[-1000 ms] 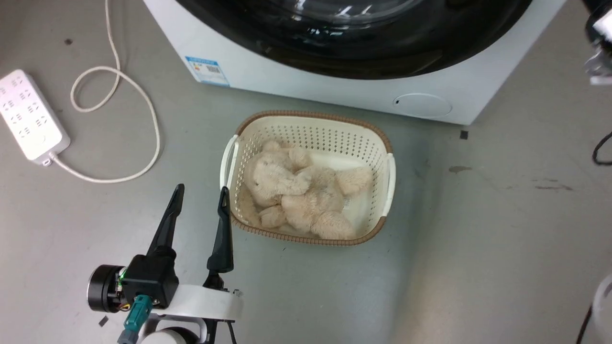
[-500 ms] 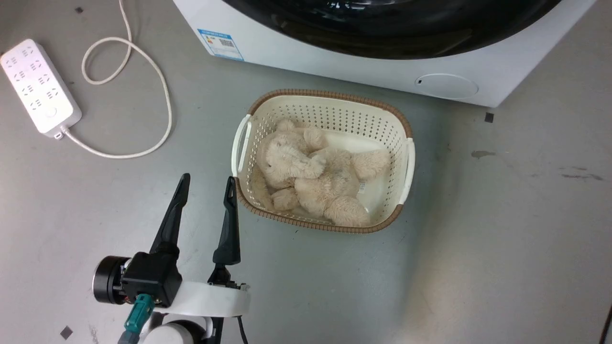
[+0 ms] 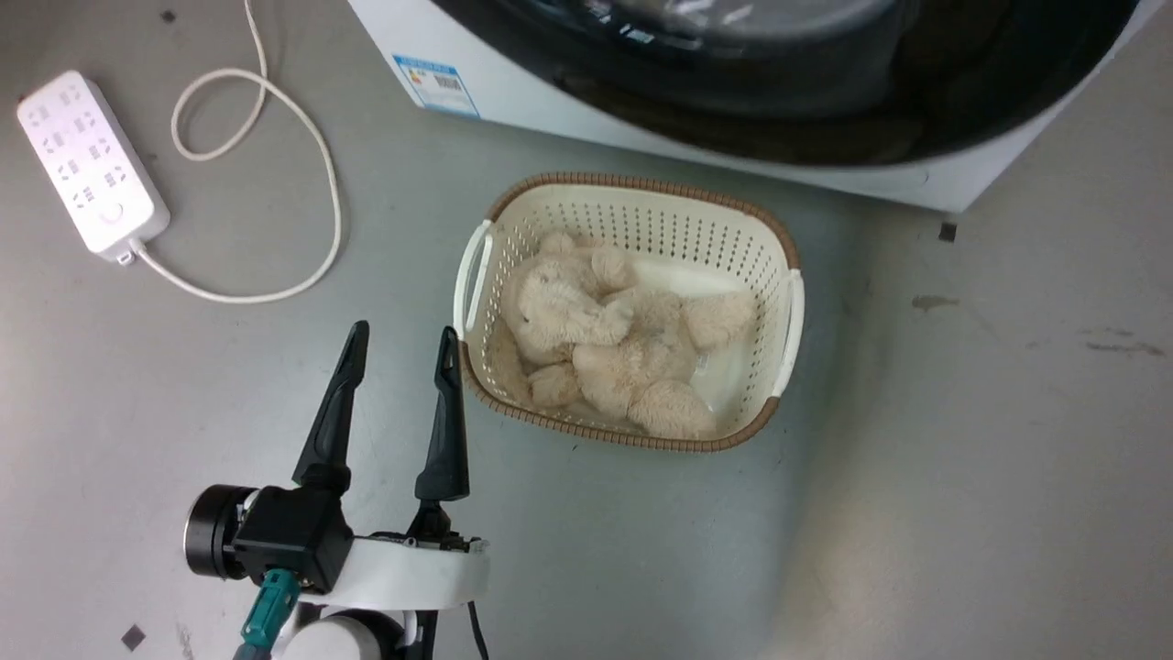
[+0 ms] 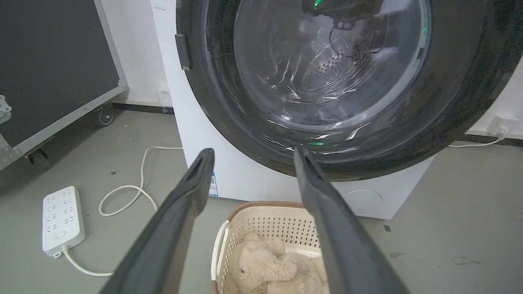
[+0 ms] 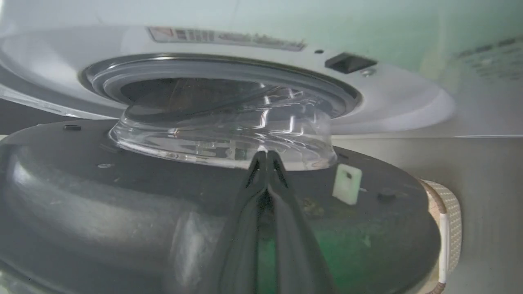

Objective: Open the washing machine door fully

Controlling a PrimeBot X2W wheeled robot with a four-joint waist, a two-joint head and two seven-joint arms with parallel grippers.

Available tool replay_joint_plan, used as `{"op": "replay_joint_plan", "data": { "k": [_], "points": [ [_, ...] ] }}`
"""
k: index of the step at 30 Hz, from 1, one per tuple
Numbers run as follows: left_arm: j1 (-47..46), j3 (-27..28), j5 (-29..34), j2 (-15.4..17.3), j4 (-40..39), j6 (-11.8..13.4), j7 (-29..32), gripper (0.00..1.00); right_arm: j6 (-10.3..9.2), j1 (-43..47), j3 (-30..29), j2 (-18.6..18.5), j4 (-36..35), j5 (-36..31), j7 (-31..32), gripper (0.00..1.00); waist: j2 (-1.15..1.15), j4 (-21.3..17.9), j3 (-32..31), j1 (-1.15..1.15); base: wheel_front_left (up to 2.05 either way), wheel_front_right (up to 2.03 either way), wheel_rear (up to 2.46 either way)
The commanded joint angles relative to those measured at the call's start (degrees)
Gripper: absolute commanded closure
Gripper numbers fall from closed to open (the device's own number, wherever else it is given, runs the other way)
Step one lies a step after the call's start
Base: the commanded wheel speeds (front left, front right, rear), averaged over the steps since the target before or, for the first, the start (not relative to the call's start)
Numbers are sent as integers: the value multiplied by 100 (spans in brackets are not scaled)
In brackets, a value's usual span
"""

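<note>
The washing machine (image 3: pixel 513 87) is a white box at the top of the head view. Its door (image 3: pixel 825 101), a glossy black disc, hangs out over the machine's lower front. In the left wrist view the door (image 4: pixel 449 102) faces me with its clear glass centre. The right wrist view looks at the door's dark inner face (image 5: pixel 102 196) and the glass bowl (image 5: pixel 204 130), with the machine's opening behind. My right gripper (image 5: pixel 265 154) is shut, tips at the bowl's base, holding nothing. My left gripper (image 3: pixel 403 330) is open and empty over the floor, left of the basket, also seen as left gripper (image 4: pixel 253 152).
A cream perforated basket (image 3: pixel 641 197) holding a beige plush toy (image 3: pixel 596 339) stands on the floor just before the machine. A white power strip (image 3: pixel 92 165) and its looped cable (image 3: pixel 312 156) lie at the left. A black wheeled case (image 4: pixel 49 61) stands further left.
The head camera has shifted. The door's black edge now reaches lower and covers the small round white flap, so the door has swung outward. My left gripper keeps its open pose.
</note>
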Motion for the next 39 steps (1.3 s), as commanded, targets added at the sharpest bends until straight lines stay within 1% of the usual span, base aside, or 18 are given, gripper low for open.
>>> {"op": "replay_joint_plan", "data": {
  "k": [1, 4, 5, 6, 7, 9, 10, 11, 12, 14, 16, 17, 22, 25, 28, 34, 39],
  "points": [
    [26, 0, -27, 7, -3, 27, -66, 0, 11, 146, 12, 164, 102, 146, 223, 100, 0, -47, -168, 0, 0, 0, 0],
    [99, -14, -66, 7, 24, 30, -102, 0, 11, 450, 5, 236, 50, 311, 544, 100, 0, -81, -366, 0, 0, 0, 0],
    [99, -14, -66, 7, 24, 30, -102, 0, 11, 450, 5, 236, 50, 311, 544, 100, 0, -81, -366, 0, 0, 0, 0],
    [156, -33, -85, 7, 57, 33, -121, 0, 11, 689, -6, 310, -15, 425, 758, 100, 0, -106, -529, 0, 0, 0, 0],
    [156, -33, -85, 7, 57, 33, -121, 0, 11, 689, -6, 310, -15, 425, 758, 100, 0, -106, -529, 0, 0, 0, 0],
    [275, -49, -98, 7, 128, 25, -121, 0, 11, 1204, 44, 478, -279, 500, 972, 100, 0, -152, -818, 0, 0, 0, 0],
    [275, -49, -98, 7, 128, 25, -121, 0, 11, 1204, 44, 478, -279, 500, 972, 100, 0, -152, -818, 0, 0, 0, 0],
    [367, -62, -84, 7, 189, 12, -121, 0, 11, 1557, 71, 631, -470, 566, 1132, 100, 0, -173, -1006, 0, 0, 0, 0],
    [367, -62, -84, 7, 189, 12, -121, 0, 11, 1557, 71, 631, -470, 566, 1132, 100, 0, -173, -1006, 0, 0, 0, 0],
    [453, -59, -73, 7, 250, -3, -121, 0, 11, 1896, 118, 786, -693, 625, 1302, 100, 0, -188, -1177, 0, 0, 0, 0],
    [591, -33, -63, 7, 322, -39, -121, 0, 11, 2400, 197, 1005, -1044, 747, 1590, 100, 0, -204, -1403, 0, 0, 0, 0],
    [591, -33, -63, 7, 322, -39, -121, 0, 11, 2400, 197, 1005, -1044, 747, 1590, 100, 0, -204, -1403, 0, 0, 0, 0],
    [793, 2, -36, 7, 394, -132, -121, 0, 11, 3126, 451, 1161, -1566, 1058, 2061, 100, 0, -184, -1661, 0, 0, 0, 0],
    [873, -27, -60, 7, 472, -217, -121, 0, 11, 3499, 987, 1167, -1710, 1678, 2247, 100, 0, -112, -1774, 0, 0, 0, 0],
    [928, -45, -91, 7, 553, -290, -121, 0, 11, 3872, 1638, 1169, -1915, 2281, 2136, 100, 0, -61, -1851, 0, 0, 0, 0],
    [986, -75, -142, 7, 624, -367, -121, 0, 11, 4388, 2918, 1170, -2251, 3371, 1598, 100, 0, 23, -1925, 0, 0, 0, 0],
    [1005, -102, -188, 7, 683, -418, -121, 0, 11, 4585, 3738, 1170, -2423, 3891, 1115, 100, 0, 51, -1948, 0, 0, 0, 0]
  ]
}}
